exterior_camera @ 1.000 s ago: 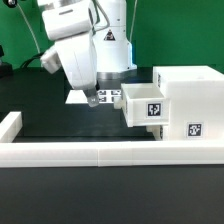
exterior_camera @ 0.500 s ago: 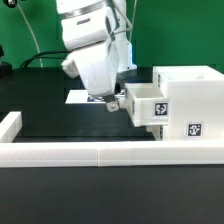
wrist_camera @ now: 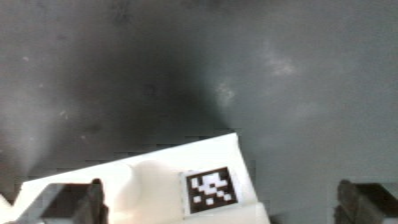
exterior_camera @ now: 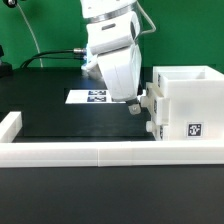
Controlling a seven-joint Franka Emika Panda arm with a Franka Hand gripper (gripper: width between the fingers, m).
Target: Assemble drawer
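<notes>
The white drawer housing (exterior_camera: 188,100) stands at the exterior view's right, with a square tag low on its front. One white tray (exterior_camera: 152,110) sits almost wholly inside it; only its front end shows at the housing's opening. My gripper (exterior_camera: 135,102) hangs right against that tray end, tilted toward the housing. In the wrist view the tray's tagged white face (wrist_camera: 160,185) lies between my two dark fingertips (wrist_camera: 366,200), which stand wide apart; my gripper (wrist_camera: 222,205) is open and grips nothing. A second tray sits closed below the first.
The long low white wall (exterior_camera: 90,152) runs along the front of the black table, with a short raised end (exterior_camera: 10,125) at the exterior view's left. The marker board (exterior_camera: 92,97) lies flat behind my gripper. A green backdrop and cables are at the back.
My gripper has moved to the exterior view's right. The tray went with it, from sticking well out of the housing to almost fully inside.
</notes>
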